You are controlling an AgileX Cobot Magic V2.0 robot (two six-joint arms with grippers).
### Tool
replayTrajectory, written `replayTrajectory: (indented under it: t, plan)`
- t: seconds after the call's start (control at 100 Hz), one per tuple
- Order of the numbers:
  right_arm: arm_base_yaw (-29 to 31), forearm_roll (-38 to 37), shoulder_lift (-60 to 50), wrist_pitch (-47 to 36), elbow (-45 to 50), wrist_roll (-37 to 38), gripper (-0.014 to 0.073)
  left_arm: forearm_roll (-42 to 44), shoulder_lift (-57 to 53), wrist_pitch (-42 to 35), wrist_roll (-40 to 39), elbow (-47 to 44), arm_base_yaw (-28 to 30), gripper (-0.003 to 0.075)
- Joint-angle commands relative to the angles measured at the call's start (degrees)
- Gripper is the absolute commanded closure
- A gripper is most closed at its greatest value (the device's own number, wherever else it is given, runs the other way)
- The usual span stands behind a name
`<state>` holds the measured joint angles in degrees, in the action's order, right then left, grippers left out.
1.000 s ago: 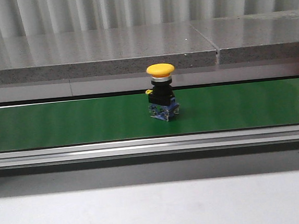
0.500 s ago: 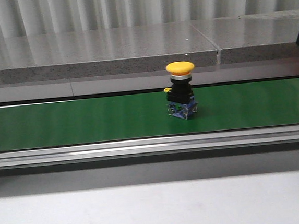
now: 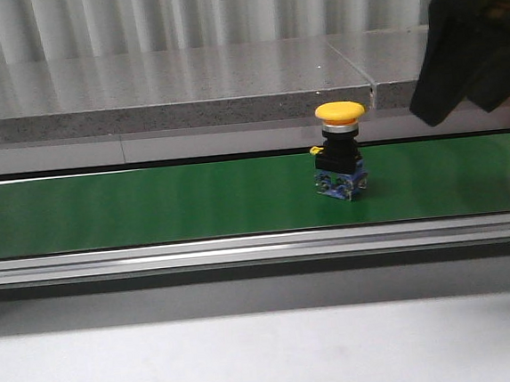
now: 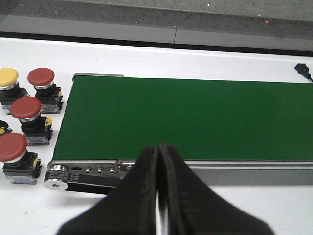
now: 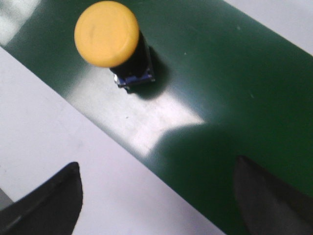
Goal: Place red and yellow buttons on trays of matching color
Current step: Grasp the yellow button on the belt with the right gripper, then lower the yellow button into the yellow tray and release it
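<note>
A yellow mushroom-headed push button with a black body and blue-and-clear base (image 3: 342,150) stands upright on the long green conveyor belt (image 3: 149,205), right of the belt's middle in the front view and nearer its near edge than its far one. A silver metal rail (image 3: 242,250) runs along the belt's near edge, and a grey speckled stone ledge (image 3: 166,91) lies beyond the belt.

The right arm's black housing (image 3: 474,38) hangs above the belt's right end, higher than the button and to its right, not touching it. In the right wrist view the right claw (image 5: 156,196) stands wide, its two dark fingers (image 5: 49,200) far apart with nothing between them; it looks down over the belt's edge, where green meets the white surface (image 5: 49,127), and the yellow button sits on the belt ahead of it, apart from both fingers.

The left claw (image 4: 157,161) is pressed together, its black tips meeting with no gap and nothing held. It hovers well above the belt's end roller (image 4: 56,177). Beside that end of the belt, on the white surface, stand three red-capped push buttons (image 4: 25,108) and one more yellow-capped push button (image 4: 7,77), all upright and close together.
</note>
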<state>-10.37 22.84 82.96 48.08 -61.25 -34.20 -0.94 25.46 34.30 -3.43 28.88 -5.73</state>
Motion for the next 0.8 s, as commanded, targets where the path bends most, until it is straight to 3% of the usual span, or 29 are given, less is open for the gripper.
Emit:
replayTrajectory:
  t: [0.0,0.41,0.73,0.79]
  plan:
    - [-1.1,3.1,-0.1,-3.8,-1.5,-2.3,-0.0027,-0.3,0.3,-4.2,-0.1,1.5,-0.4,0.0741]
    - [-4.2,6.1,6.3,-16.0,-1.5,-5.2,-0.0027,-0.3,0.3,-4.2,-0.1,1.5,-0.4,0.0741]
    - [-4.2,6.2,7.1,-19.1,-1.5,-5.2,-0.0025,-0.3,0.3,-4.2,-0.1,1.5,-0.4,0.0741]
    - [-4.2,6.2,7.1,-18.7,-1.5,-5.2,0.0015,-0.3,0.3,-4.2,-0.1,1.5,-0.4,0.0741]
